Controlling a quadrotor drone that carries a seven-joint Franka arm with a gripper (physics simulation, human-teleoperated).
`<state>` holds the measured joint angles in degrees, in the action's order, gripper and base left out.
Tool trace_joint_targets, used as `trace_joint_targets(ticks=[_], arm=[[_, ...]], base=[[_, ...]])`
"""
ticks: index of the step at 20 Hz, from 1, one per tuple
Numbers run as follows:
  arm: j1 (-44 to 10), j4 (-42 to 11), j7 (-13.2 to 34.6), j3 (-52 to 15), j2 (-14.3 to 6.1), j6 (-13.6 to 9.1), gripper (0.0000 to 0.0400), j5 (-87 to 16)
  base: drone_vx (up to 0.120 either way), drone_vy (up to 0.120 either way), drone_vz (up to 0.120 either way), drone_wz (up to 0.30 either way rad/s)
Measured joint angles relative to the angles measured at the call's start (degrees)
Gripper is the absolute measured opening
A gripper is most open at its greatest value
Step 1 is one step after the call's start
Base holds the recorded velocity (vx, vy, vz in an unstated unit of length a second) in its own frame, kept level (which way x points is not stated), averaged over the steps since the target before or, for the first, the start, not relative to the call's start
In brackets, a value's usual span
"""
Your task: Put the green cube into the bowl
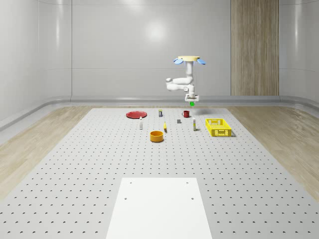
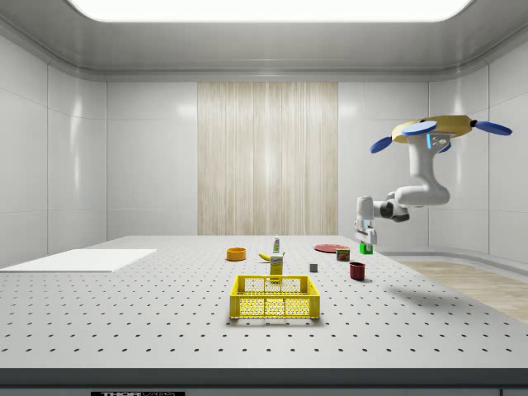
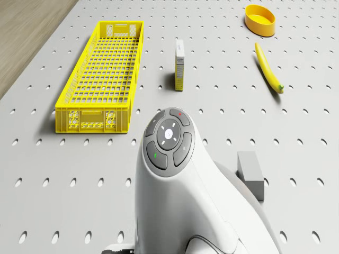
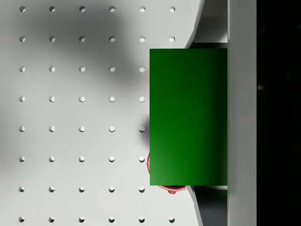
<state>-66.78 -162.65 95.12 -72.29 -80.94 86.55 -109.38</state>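
Item: green cube (image 1: 192, 104), clamped in your jaws, drone (image 1: 189, 60) hovering above the red mug (image 1: 186, 114); bowl (image 1: 157, 136) lies nearer the whole-scene camera, toward that view's left.

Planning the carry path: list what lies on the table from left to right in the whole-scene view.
Flat red plate → round orange bowl → small grey block → dark red mug → yellow mesh crate.

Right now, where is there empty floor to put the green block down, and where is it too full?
Bare room: the wide stretch between the orange bowl and the white sheet, and along both sides of the perforated table. Crowded: the far band where the red plate, red mug, banana and yellow crate sit.
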Motion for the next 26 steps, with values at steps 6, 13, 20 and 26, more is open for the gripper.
trace_joint_targets(ticks=[6, 13, 20, 26], arm=[[-0.2, 0.0, 0.2, -0.1, -0.6, 0.5, 0.0251, 0.3], [-0.4, 0.1, 0.3, -0.2, -1.2, 1.1, 0.0251, 0.5], [-0.6, 0.1, 0.5, -0.3, -1.7, 1.6, 0.0251, 0.8], [-0.7, 0.1, 0.6, -0.4, -2.2, 2.0, 0.0251, 1.0]], base=[[0.12, -0.12, 0.0, 0.0], [0.091, -0.12, 0.0, 0.0], [0.12, -0.12, 0.0, 0.0], [0.12, -0.12, 0.0, 0.0]])
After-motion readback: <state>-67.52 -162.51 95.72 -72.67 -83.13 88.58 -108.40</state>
